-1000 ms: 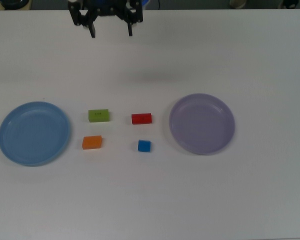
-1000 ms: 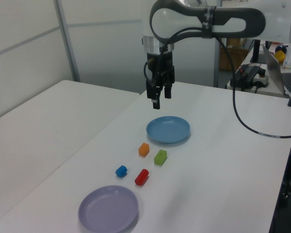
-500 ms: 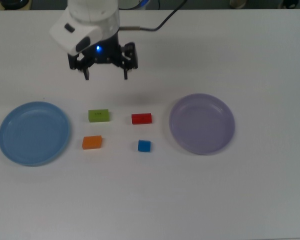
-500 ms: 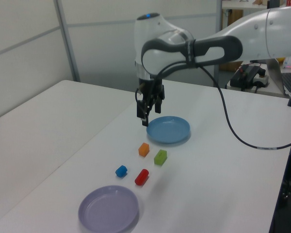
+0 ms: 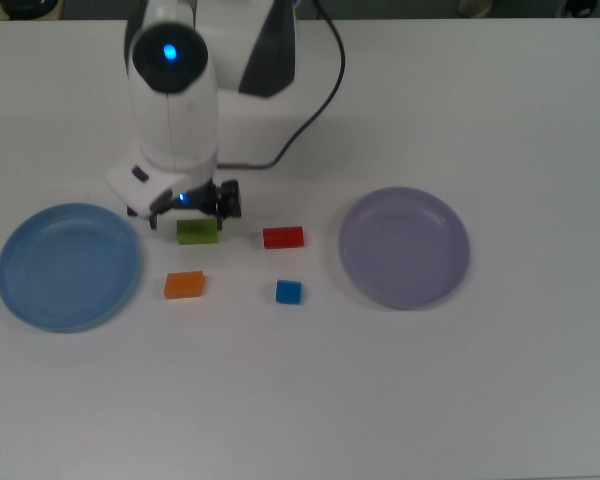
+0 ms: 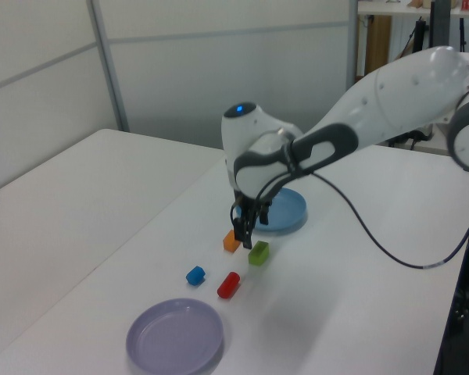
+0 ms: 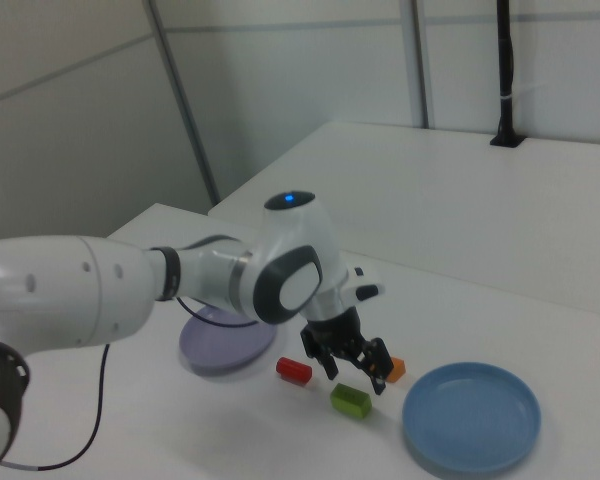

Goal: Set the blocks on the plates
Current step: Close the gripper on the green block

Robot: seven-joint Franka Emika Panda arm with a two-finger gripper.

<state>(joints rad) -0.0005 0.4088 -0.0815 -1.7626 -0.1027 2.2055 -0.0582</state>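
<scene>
Low over the lime-green block [image 5: 197, 232], my gripper [image 5: 187, 218] is open, one finger on each side of the block in the top view. The left view puts the gripper [image 6: 246, 234] just above the green block [image 6: 258, 252]; in the right view the gripper [image 7: 355, 376] hangs a little over the block [image 7: 350, 400]. The orange block [image 5: 184, 285], red block [image 5: 283, 237] and blue block [image 5: 288, 291] lie loose on the table. Both plates are bare: the light blue plate [image 5: 68, 266] at the top view's left and the lavender plate [image 5: 404, 247] at its right.
The white arm [image 5: 175, 90] reaches over the table's far side in the top view, trailing a black cable [image 5: 325, 85]. The orange block sits close beside the green one. A second white table with a black post [image 7: 505, 75] stands behind in the right view.
The arm has swung from the table's far edge toward the blocks and come down. The open gripper now sits over the green block. No block or plate has moved.
</scene>
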